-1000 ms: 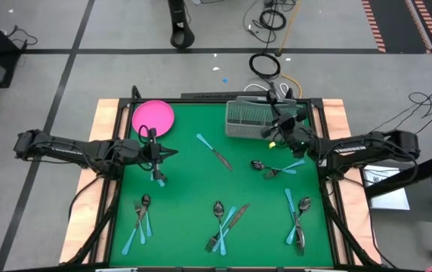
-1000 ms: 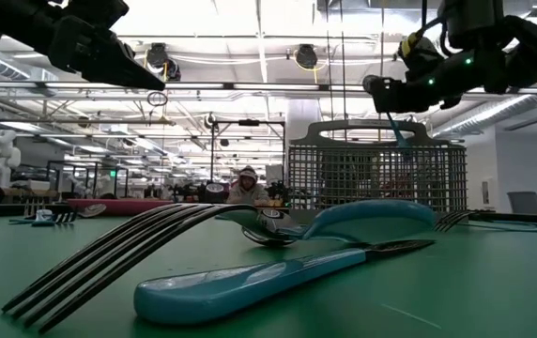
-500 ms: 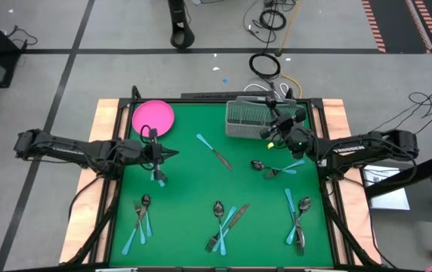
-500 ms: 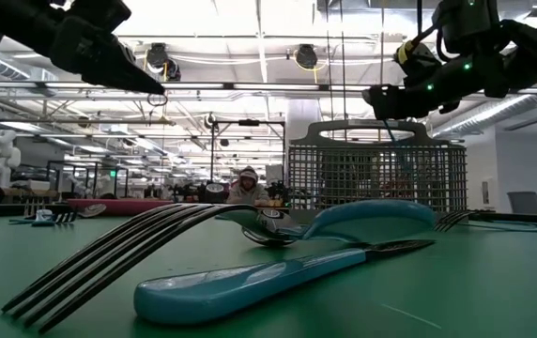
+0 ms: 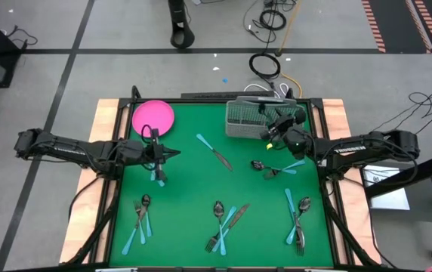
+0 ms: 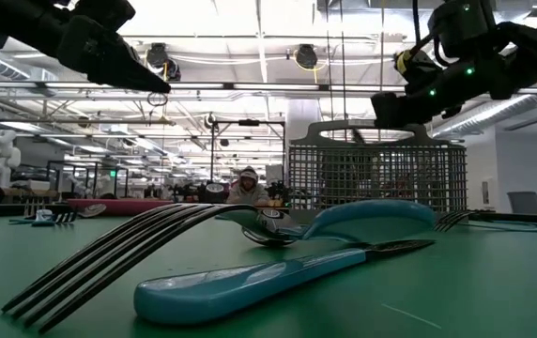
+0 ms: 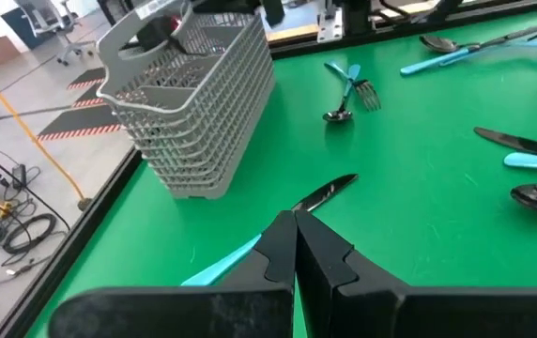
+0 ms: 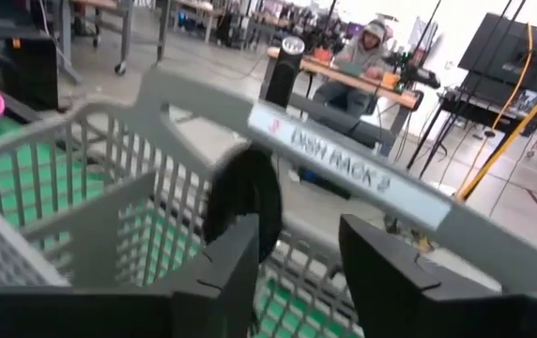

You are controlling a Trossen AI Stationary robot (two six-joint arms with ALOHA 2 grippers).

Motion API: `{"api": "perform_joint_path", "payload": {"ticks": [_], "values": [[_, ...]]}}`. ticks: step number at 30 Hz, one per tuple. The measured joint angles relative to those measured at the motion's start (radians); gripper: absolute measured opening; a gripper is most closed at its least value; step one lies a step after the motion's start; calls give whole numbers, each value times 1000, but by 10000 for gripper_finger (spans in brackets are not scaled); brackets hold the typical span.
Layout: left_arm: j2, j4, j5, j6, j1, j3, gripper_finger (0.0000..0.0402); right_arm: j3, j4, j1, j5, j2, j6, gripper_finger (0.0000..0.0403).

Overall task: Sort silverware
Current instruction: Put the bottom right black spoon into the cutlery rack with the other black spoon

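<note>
The right gripper [image 5: 274, 128], fingers spread and empty, hangs over the gray wire mesh basket [image 5: 248, 119] at the table's far edge. The nearest loose silverware, a blue-handled spoon and fork [image 5: 270, 168], lies on the green mat just toward the near edge, long axes running crosswise. The left gripper [image 5: 172, 153], clenched shut, hovers mid-table, farther away.

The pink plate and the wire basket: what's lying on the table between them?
Nothing: in the high view, only bare green mat separates the pink plate from the wire basket. The nearest knife lies below that stretch.
</note>
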Motion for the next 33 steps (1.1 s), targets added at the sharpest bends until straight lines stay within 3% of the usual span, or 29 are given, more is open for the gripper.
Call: {"api": "perform_joint_path", "payload": {"ticks": [4,12,16,21,23,26,30,33], "values": [[0,22,0,-22,0,0,0,0,-38,0,0,-26,27,158],[0,8,-9,-222,0,0,0,86,-108,21,-3,-105,-70,168],[17,9,-74,-285,0,0,0,160,-122,73,-19,-125,-55,167],[59,11,-134,-259,1,0,0,294,-294,154,-262,-124,68,167],[71,15,-47,-232,8,0,0,369,-411,180,-368,-96,137,166],[78,12,117,-159,36,0,0,448,-574,224,-445,-29,223,165],[78,-6,151,-98,75,0,0,520,-758,267,-477,70,301,165],[78,-29,151,-103,100,0,0,567,-939,275,-569,120,390,165]]}}
